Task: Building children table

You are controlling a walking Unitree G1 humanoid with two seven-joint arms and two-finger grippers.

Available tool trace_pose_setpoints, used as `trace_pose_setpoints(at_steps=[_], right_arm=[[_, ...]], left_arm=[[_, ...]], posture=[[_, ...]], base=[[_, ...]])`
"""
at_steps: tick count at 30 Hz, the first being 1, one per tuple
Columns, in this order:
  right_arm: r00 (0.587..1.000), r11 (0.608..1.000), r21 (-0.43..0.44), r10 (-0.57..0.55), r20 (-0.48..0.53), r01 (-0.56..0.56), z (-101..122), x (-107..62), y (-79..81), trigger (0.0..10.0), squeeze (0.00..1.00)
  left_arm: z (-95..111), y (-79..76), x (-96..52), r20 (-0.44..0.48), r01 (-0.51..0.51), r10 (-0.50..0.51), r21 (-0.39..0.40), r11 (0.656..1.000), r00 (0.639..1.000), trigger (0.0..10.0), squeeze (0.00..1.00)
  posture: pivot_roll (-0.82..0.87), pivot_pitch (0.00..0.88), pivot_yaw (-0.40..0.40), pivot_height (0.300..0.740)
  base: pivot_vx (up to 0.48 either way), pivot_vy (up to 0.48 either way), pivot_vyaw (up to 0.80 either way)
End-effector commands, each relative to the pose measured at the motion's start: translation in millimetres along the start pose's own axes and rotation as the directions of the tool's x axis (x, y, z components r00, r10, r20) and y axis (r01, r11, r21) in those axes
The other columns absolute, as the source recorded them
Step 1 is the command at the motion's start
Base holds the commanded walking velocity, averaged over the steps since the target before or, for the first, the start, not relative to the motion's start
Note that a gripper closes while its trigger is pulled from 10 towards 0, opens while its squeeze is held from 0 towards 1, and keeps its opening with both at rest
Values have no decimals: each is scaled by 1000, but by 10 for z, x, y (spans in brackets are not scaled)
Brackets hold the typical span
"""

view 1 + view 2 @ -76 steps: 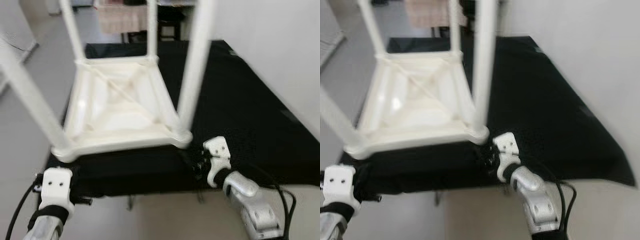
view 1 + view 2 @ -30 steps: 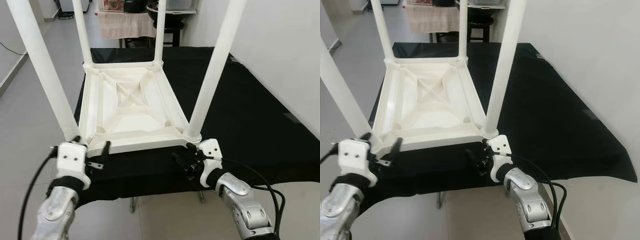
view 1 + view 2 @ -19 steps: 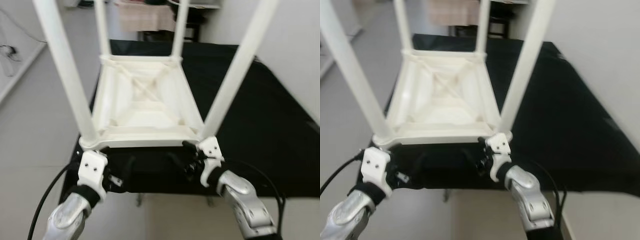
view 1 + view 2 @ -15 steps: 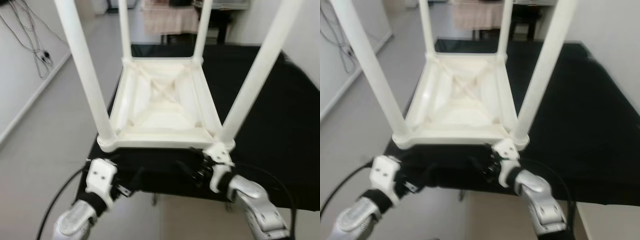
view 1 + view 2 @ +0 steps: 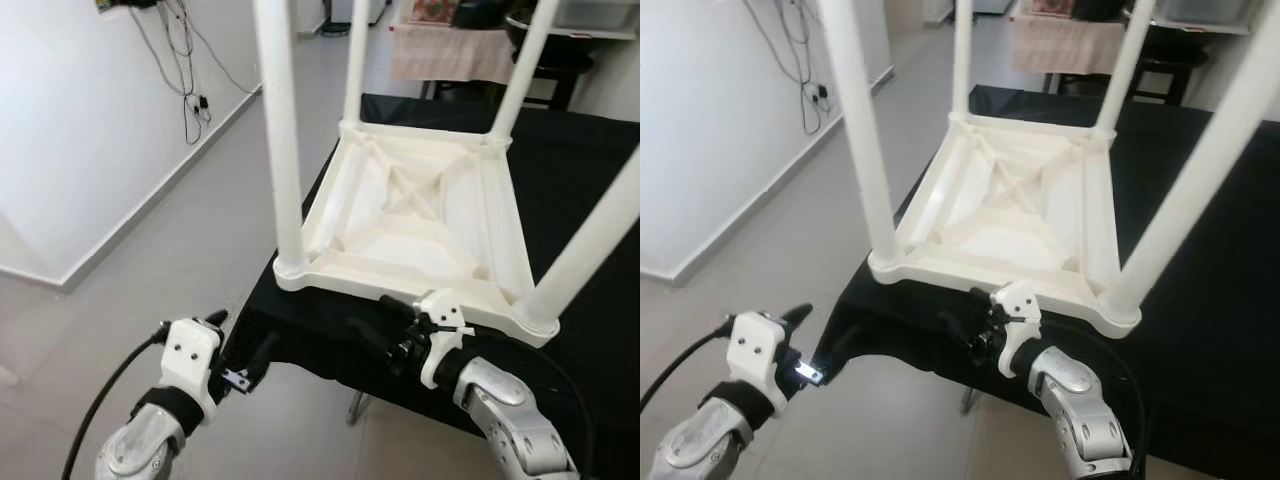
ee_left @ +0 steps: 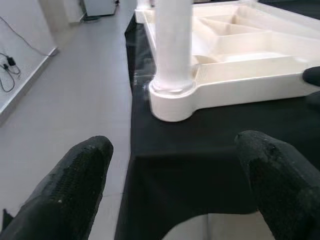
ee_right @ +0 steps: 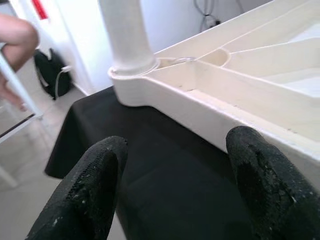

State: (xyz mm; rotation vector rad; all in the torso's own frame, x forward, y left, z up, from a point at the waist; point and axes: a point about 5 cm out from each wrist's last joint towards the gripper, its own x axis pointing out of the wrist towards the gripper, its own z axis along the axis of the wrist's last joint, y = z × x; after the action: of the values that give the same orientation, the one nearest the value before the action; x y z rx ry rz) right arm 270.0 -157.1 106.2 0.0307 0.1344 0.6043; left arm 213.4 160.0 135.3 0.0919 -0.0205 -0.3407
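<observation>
White children table (image 5: 420, 215) upside down on black-covered tabletop (image 5: 590, 330), four legs (image 5: 279, 120) pointing up, ribbed underside facing camera. Sits w/ one corner near the tabletop's front-left edge, rim resting on the black cloth.

Left hand (image 5: 243, 352) held low off the tabletop's front-left corner, over the grey floor (image 5: 170, 270), fingers (image 6: 70, 190) spread apart, holding nothing. In left wrist view the nearest table corner w/ its leg base (image 6: 172, 95) between the two fingers but further ahead, not touching.

Right hand (image 5: 382, 330) at the front edge of the tabletop, just before the table's near rim, approx. mid-way along it. Fingers (image 7: 90, 185) wide apart, released, nothing between them; black cloth under, white rim just beyond. Contact w/ rim: cannot tell.

Cables (image 5: 190, 60) hanging on white wall at left, w/ skirting along the floor. Beige cloth-covered furniture (image 5: 450, 50) in the background behind the tabletop. In right wrist view part of a person's arm (image 7: 17, 35) at the frame edge, dark bag (image 7: 47, 72) on the floor by the wall.
</observation>
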Motion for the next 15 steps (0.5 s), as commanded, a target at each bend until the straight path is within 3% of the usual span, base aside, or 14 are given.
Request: trace_pose_setpoints(at_steps=[1,3,4,7,12,15], right_arm=[[999,999,13,-34,4,34,-15,-13,-45,10000,0],[999,999,13,-34,4,34,-15,-13,-45,10000,0],[993,993,50,-112,22,111,-1,-32,-125,10000,0],[990,989,62,-139,31,137,8,-42,-152,10000,0],[990,989,61,-137,33,135,11,-42,-152,10000,0],[991,990,56,-129,32,127,15,-37,-134,10000,0]], left_arm=[[-41,16,10,-26,-1,1,-4,1000,1000,10000,0],[-41,16,10,-26,-1,1,-4,1000,1000,10000,0],[-21,107,59,-19,-54,55,11,998,998,10000,0],[-7,207,101,-8,-111,112,17,994,994,10000,0],[1,280,154,4,-140,140,20,990,990,10000,0],[45,368,281,32,-156,155,31,987,987,10000,0]], posture=[[59,61,-40,740],[59,61,-40,740],[51,61,-37,740],[48,61,-37,740],[47,60,-41,740],[41,60,-40,740]], base=[[0,0,0],[0,0,0],[0,0,0],[0,0,0],[0,0,0],[0,0,0]])
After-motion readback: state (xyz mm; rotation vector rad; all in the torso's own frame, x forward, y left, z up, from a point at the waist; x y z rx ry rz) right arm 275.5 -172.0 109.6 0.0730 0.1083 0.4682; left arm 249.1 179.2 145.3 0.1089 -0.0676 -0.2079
